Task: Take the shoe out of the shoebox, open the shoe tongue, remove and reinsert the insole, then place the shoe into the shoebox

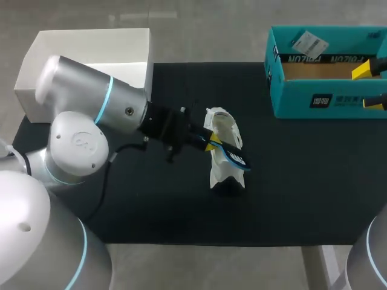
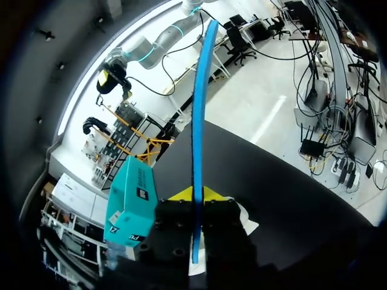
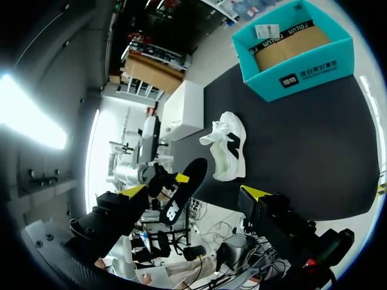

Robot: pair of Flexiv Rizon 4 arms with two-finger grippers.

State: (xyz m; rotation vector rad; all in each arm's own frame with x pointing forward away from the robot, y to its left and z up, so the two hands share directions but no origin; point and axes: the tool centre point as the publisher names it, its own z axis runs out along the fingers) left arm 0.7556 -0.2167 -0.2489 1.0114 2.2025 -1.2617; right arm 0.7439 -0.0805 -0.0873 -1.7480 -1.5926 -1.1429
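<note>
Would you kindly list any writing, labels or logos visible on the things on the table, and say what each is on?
Teal shoebox: a dark printed band inside the rim and a dark logo patch on the outer wall, reading 'POIZON' and '得物' in turn.
White label on the shoebox's inner wall: too small to read.
Insole in the left gripper: a white logo, unreadable.
Shoe: a black 'N' logo on the side.

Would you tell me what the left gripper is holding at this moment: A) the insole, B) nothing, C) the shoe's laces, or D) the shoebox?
A: the left gripper is shut on the insole, which it holds clear of the white shoe.
</note>
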